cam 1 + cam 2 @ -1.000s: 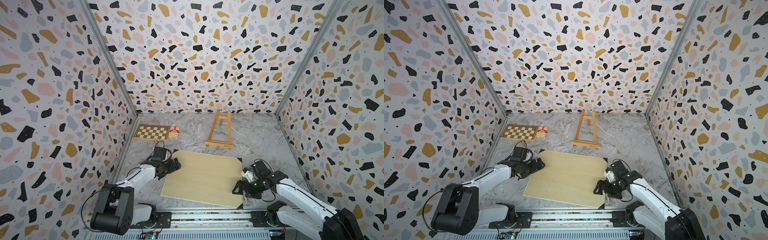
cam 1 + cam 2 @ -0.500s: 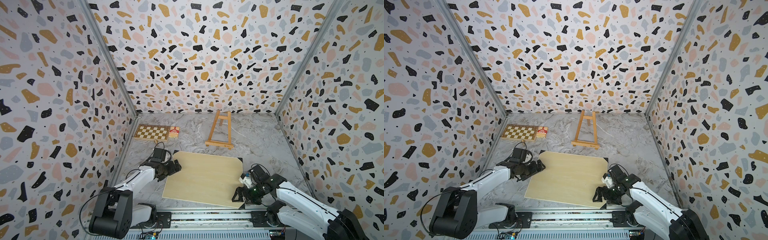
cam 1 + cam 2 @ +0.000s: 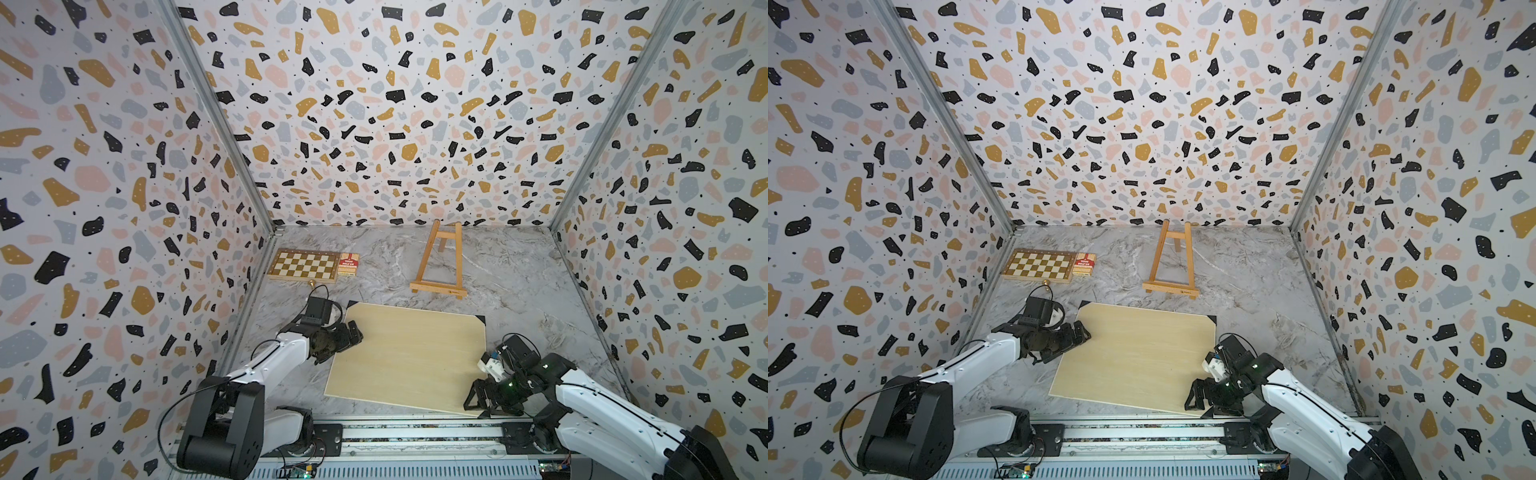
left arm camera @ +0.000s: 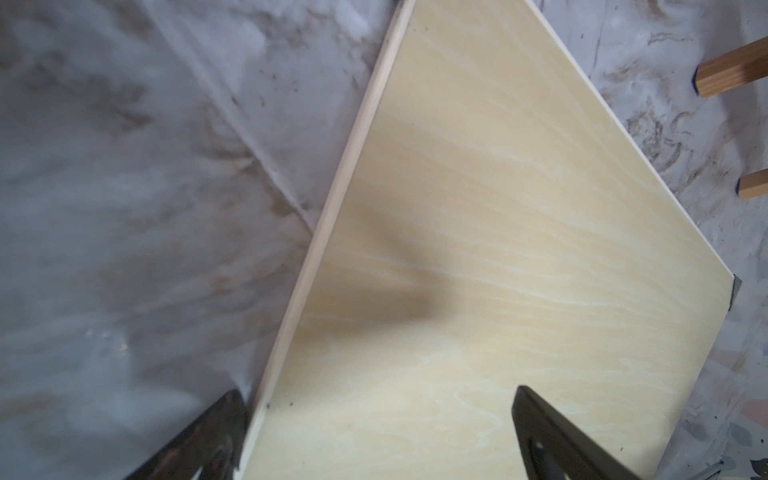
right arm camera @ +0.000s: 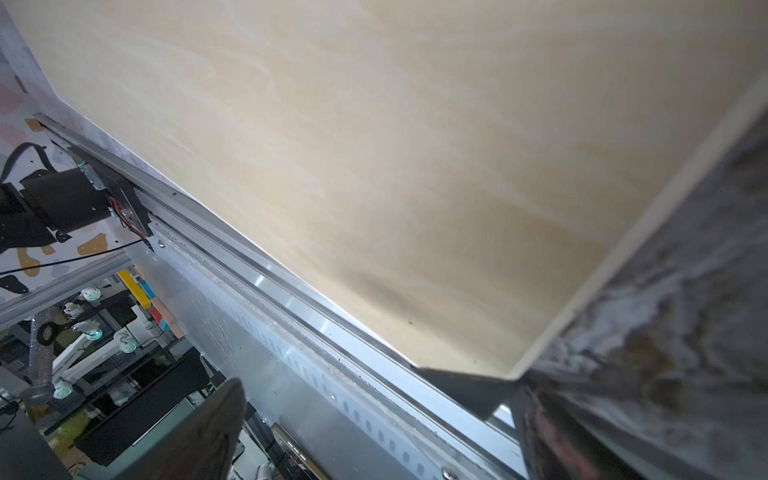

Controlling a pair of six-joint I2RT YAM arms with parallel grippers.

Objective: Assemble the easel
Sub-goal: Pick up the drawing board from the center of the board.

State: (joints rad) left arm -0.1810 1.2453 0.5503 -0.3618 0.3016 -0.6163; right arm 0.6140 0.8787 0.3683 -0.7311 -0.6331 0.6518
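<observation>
Both my left gripper (image 3: pixel 353 334) and right gripper (image 3: pixel 478 405) gaped wide at the pale wooden board's (image 3: pixel 407 361) edges; the small orange-brown wooden easel (image 3: pixel 436 266) sat beyond it, long axis pointing away, near the middle.

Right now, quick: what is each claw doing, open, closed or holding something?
Left claw: open, straddling the pale board's left edge, gripping nothing.
Right claw: open at the board's near right corner, gripping nothing.
</observation>
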